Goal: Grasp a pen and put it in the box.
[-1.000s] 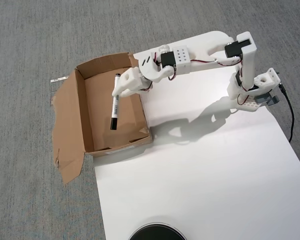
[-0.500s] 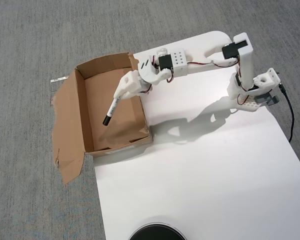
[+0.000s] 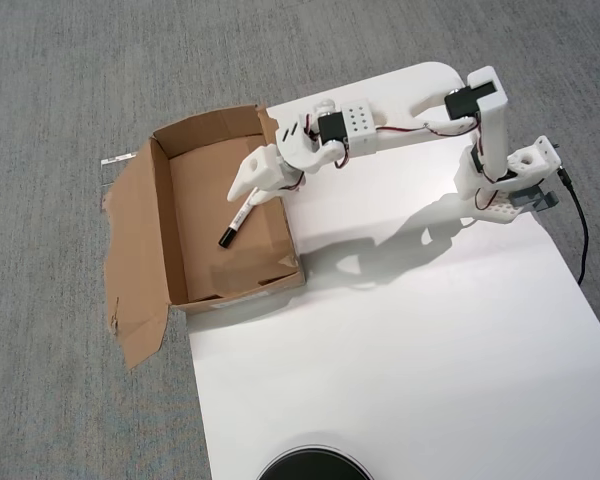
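Gripper (image 3: 250,192) is open over the box (image 3: 167,215) interior, with the pen released cap-down below it.

The white arm (image 3: 400,135) reaches from its base (image 3: 510,185) on the white surface (image 3: 400,350) over the open cardboard box (image 3: 170,215). The hand (image 3: 248,192) sits above the box interior, open above the pen (image 3: 236,222). The pen angles down-left, black cap lowermost. Grey carpet (image 3: 80,80) surrounds the box.
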